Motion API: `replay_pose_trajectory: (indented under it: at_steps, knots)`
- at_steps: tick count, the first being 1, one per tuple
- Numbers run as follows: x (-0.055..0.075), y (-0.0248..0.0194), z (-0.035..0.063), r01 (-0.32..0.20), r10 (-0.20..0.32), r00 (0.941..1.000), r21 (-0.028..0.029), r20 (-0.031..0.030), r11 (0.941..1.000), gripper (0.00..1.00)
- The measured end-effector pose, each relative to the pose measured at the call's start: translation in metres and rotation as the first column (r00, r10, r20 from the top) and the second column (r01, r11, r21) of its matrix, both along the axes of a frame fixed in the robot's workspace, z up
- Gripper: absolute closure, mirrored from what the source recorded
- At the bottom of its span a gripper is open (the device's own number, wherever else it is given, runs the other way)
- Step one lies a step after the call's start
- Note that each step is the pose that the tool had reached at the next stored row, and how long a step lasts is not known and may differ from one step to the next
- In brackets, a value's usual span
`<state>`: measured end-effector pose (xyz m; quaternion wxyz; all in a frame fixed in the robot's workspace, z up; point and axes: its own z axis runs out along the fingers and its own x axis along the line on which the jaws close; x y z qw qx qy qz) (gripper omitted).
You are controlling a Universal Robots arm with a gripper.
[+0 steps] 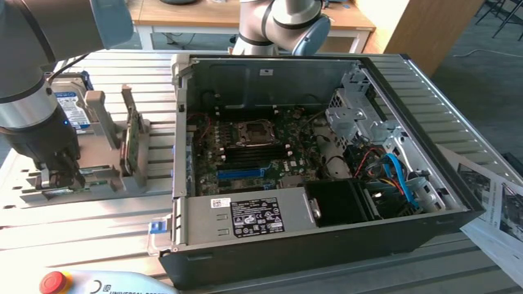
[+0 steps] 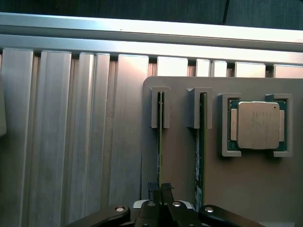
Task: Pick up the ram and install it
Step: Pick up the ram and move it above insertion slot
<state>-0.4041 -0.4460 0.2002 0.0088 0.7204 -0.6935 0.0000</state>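
The holder [image 1: 102,177] lies on the table [image 1: 82,226], at the exterior view's left of the computer case [image 1: 270,260]. In the holder, a second stick [image 2: 201,142] stands between the ram [image 2: 160,142] and the processor [image 2: 258,125].

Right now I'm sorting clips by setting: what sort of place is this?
Probably a robotics lab's PC-assembly bench: an open desktop computer case on a slatted aluminium table, a robot arm, and a fixture holding a CPU.

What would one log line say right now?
gripper: shut on ram | ram: on edge in grey holder slot | second stick: neighbouring slot | computer case: open
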Motion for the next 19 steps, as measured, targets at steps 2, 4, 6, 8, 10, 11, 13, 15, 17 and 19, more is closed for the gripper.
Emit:
replay_pose_trajectory:
  at_steps: [2, 4, 6, 8, 10, 11, 13, 15, 17, 19]
  knots:
    - [0.0, 0.0, 0.0001, 0.0, 0.0, 1.0, 0.0, 0.0, 1.0, 0.88]
    - [0.0, 0.0, 0.0008, 0.0, 0.0, 1.0, 0.0, 0.0, 1.0, 0.88]
    - [0.0, 0.0, 0.0018, 0.0, 0.0, 1.0, 0.0, 0.0, 1.0, 0.88]
    - [0.0, 0.0, 0.0027, 0.0, 0.0, 1.0, 0.0, 0.0, 1.0, 0.88]
    - [0.0, 0.0, 0.0036, 0.0, 0.0, 1.0, 0.0001, 0.0, 1.0, 0.88]
    - [0.0, 0.0, 0.0042, 0.0, 0.0, 1.0, 0.0, 0.0, 1.0, 0.88]
    - [0.0, 0.0, 0.0056, 0.0, 0.0, 1.0, -0.0001, 0.0, 1.0, 0.88]
    - [0.0, 0.0, 0.0073, 0.0, 0.0, 1.0, 0.0, -0.0001, 1.0, 0.88]
    - [0.0, 0.0, 0.0089, 0.0, 0.0, 1.0, 0.0, 0.0, 1.0, 0.88]
    - [0.0, 0.0, 0.0106, 0.0, 0.0, 1.0, 0.0, 0.0, 1.0, 0.88]
